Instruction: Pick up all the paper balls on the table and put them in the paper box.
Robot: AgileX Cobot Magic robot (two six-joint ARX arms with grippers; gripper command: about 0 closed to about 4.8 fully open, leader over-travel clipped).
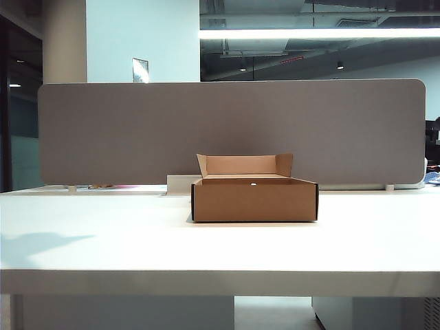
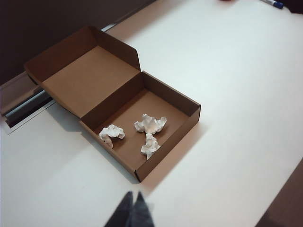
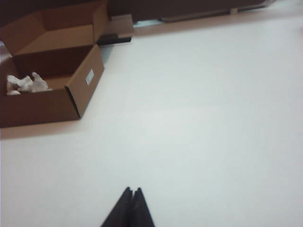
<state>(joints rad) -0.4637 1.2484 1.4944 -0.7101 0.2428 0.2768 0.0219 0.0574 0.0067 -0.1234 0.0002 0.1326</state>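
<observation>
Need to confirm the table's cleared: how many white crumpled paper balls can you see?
3, all inside the shallow brown cardboard box: one by its lid-side wall, one mid-floor, one beside the front wall. None shows on the white table, though parts are out of view.

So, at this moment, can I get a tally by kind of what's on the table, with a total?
Paper balls: 3, all white, lying inside the box
Paper box: 1, brown cardboard, lid open
Pen: 1, far to the right of the box, only partly in view
Total: 5
</observation>
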